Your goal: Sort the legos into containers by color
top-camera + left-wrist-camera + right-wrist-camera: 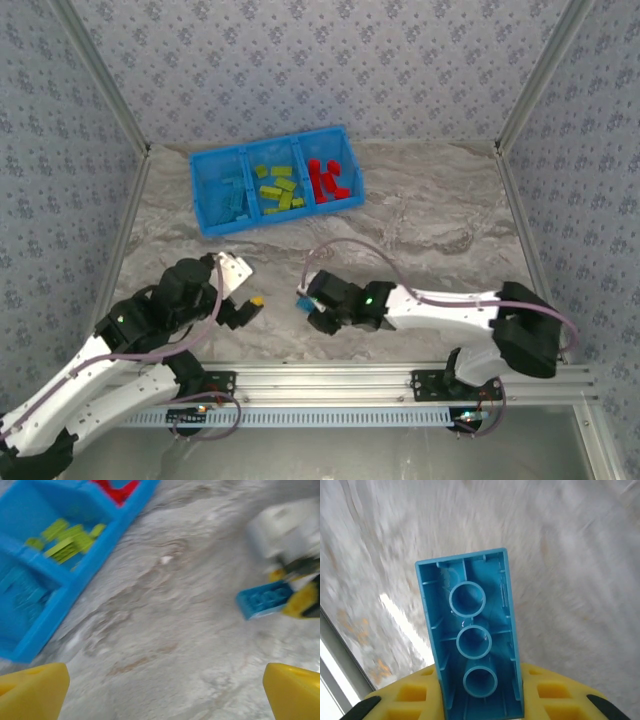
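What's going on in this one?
The right claw is shut on a light blue brick, well short of the blue tray at the back of the table. The left claw is open and empty. The tray's compartments already hold blue bricks, green bricks and red bricks, one colour each.

One tray (290, 214), three compartments (285, 160), two arms (150, 320) — one blue brick (303, 303) outside.

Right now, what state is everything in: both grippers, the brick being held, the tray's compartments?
left gripper: open, empty.
right gripper: shut on light blue brick.
light blue brick: gripped at one end, not yet in tray.
left compartment: holds light blue bricks.
middle compartment: holds lime green bricks.
right compartment: holds red bricks.
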You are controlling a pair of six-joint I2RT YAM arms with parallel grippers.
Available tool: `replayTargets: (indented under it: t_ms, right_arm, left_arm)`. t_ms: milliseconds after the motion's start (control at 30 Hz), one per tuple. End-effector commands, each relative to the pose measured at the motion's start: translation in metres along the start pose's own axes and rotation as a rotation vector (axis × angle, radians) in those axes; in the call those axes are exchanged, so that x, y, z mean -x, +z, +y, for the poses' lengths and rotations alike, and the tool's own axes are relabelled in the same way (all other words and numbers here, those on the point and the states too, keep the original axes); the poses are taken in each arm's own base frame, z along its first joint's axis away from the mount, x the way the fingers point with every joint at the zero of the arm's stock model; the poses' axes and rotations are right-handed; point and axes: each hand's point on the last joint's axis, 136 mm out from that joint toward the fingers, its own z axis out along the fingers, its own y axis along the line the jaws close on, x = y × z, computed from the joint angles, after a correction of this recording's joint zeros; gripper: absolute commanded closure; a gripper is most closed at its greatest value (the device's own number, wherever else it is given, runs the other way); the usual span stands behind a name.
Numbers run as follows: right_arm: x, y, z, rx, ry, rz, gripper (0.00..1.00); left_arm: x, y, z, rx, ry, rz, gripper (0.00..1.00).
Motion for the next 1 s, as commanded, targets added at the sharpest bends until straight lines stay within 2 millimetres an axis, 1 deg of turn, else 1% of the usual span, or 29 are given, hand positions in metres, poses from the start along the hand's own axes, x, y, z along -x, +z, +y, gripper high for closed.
replayTargets:
  t_ms: [0,67,100,133,167,267,367,433,567,600,633,667,800,933,967]
  right_arm:
    - [0.065,-0.032,-0.022,-0.024,0.076,-0.234,0.76]
    - [0.101,-0.044,-0.032,-0.02,0.114,-0.339,0.77]
    - [0.118,-0.047,-0.036,-0.017,0.126,-0.38,0.76]
    - [0.137,-0.05,-0.038,-0.008,0.132,-0.421,0.77]
    - [0.155,-0.049,-0.038,0.002,0.13,-0.447,0.77]
    - [0.206,-0.038,-0.036,0.018,0.109,-0.493,0.76]
    - [0.24,-0.009,-0.036,0.038,0.094,-0.487,0.77]
    - [0.258,0.017,-0.037,0.037,0.098,-0.483,0.76]
    - [0.28,0.066,-0.043,0.011,0.091,-0.453,0.76]
    - [0.286,0.075,-0.044,0.004,0.086,-0.448,0.76]
    - [0.287,0.089,-0.044,-0.002,0.082,-0.434,0.76]
    - [0.291,0.096,-0.045,-0.007,0.079,-0.43,0.76]
    - [0.291,0.132,-0.047,-0.017,0.069,-0.378,0.73]
    - [0.288,0.155,-0.048,-0.028,0.069,-0.314,0.69]
    - [0.287,0.16,-0.049,-0.035,0.07,-0.303,0.67]
  left_arm:
    - [0.012,-0.013,0.044,0.199,-0.189,-0.078,0.01]
    - [0.016,-0.018,0.059,0.253,-0.289,-0.136,0.01]
    - [0.014,-0.02,0.066,0.278,-0.335,-0.148,0.01]
    - [0.018,-0.025,0.076,0.313,-0.384,-0.185,0.01]
    - [0.016,-0.028,0.086,0.355,-0.43,-0.197,0.02]
    - [0.008,-0.037,0.111,0.482,-0.532,-0.2,0.04]
    - [-0.001,-0.048,0.129,0.582,-0.619,-0.198,0.05]
    - [-0.004,-0.054,0.135,0.61,-0.65,-0.213,0.05]
    - [-0.007,-0.057,0.139,0.622,-0.666,-0.224,0.06]
    - [-0.008,-0.057,0.139,0.625,-0.664,-0.22,0.06]
    - [-0.008,-0.057,0.14,0.627,-0.66,-0.219,0.06]
    - [-0.008,-0.057,0.139,0.624,-0.657,-0.217,0.06]
    - [-0.008,-0.055,0.137,0.605,-0.647,-0.211,0.06]
    - [-0.008,-0.055,0.137,0.611,-0.642,-0.207,0.06]
    - [-0.008,-0.056,0.137,0.611,-0.641,-0.207,0.05]
